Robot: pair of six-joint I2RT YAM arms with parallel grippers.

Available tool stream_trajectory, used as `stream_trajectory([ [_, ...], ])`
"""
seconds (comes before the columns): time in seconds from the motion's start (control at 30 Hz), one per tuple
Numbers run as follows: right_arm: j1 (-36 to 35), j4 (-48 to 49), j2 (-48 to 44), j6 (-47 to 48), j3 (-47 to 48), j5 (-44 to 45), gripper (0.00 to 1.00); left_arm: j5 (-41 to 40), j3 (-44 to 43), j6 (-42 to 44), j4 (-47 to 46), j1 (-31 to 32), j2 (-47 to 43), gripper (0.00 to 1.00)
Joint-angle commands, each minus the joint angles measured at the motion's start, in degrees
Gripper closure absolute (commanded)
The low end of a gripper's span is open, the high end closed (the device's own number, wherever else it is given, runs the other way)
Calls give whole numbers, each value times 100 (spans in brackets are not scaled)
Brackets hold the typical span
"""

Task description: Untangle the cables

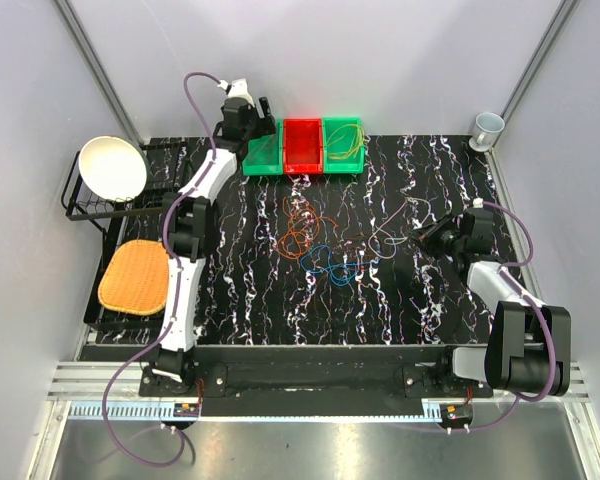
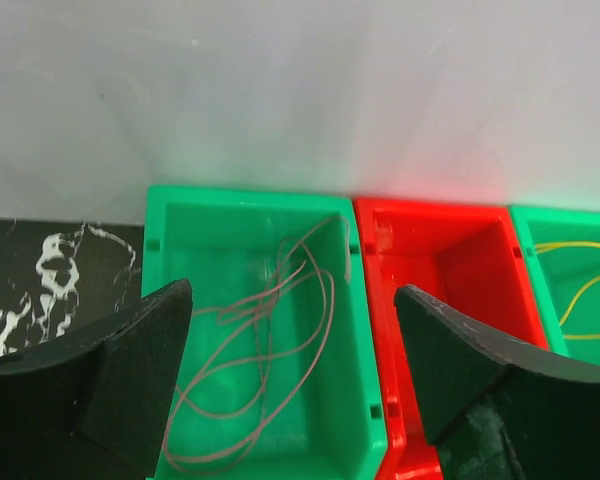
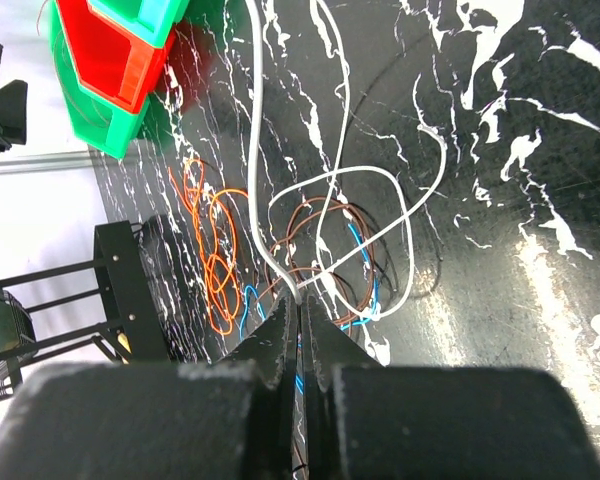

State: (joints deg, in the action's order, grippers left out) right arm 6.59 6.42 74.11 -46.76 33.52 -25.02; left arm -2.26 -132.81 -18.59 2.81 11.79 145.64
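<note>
The cables lie tangled mid-table: orange [image 1: 300, 225], blue [image 1: 332, 267] and white [image 1: 385, 236] loops. In the right wrist view I see the orange cable [image 3: 215, 250], brown loops [image 3: 330, 215] and blue strands [image 3: 365, 290]. My right gripper [image 3: 300, 303] is shut on the white cable [image 3: 255, 150] just right of the pile [image 1: 427, 238]. My left gripper [image 2: 292, 290] is open and empty above the left green bin [image 2: 355, 340], at the table's back [image 1: 263, 112]. A pinkish cable [image 2: 265, 330] lies in that bin.
A red bin [image 1: 302, 145] and a second green bin [image 1: 329, 157] holding a yellow-green cable [image 1: 348, 140] stand beside the left green bin. A black rack with a white bowl [image 1: 113, 167] and an orange mat [image 1: 135, 275] stands at left. A cup [image 1: 487, 127] is back right.
</note>
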Motion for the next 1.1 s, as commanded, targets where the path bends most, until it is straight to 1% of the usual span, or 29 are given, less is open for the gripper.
stream_trajectory([
  [0.0, -105, 246, -89, 62, 111, 23, 100, -117, 308, -110, -298, 34, -1010, 14],
  [0.13, -167, 211, -185, 71, 172, 49, 100, -117, 624, -83, 52, 95, -1459, 13],
  [0.23, -254, 106, -308, 97, 278, 119, 100, -82, 1037, -153, 315, 104, -1933, 12],
  [0.4, -544, -123, -511, 45, 489, 269, 100, 120, 2179, -654, 607, 165, -3014, 14],
  [0.43, -588, -166, -555, 27, 602, 278, 100, 190, 2555, -681, 598, 192, -3172, 14],
  [0.5, -624, -307, -616, 9, 734, 313, 100, 191, 2882, -699, 633, 323, -3594, 14],
  [0.53, -850, -403, -695, 1, 866, 330, 100, 191, 3119, -690, 685, 367, -3709, 15],
  [0.63, -1045, -597, -897, 18, 1173, 392, 100, 515, 3532, -751, 931, 499, -4122, 17],
  [0.7, -1177, -806, -1012, -8, 1314, 436, 100, 639, 3805, -804, 976, 578, -4482, 18],
  [0.83, -1485, -1273, -1074, 18, 1902, 384, 100, 867, 4692, -883, 993, 684, -5150, 19],
  [1.0, -1783, -1538, -1091, 167, 2571, 112, 100, 1078, 5581, -805, 792, 973, -5959, 21],
  [1.07, -1784, -1556, -1118, 202, 2835, -125, 100, 1307, 6029, -656, 625, 1062, -6231, 21],
])
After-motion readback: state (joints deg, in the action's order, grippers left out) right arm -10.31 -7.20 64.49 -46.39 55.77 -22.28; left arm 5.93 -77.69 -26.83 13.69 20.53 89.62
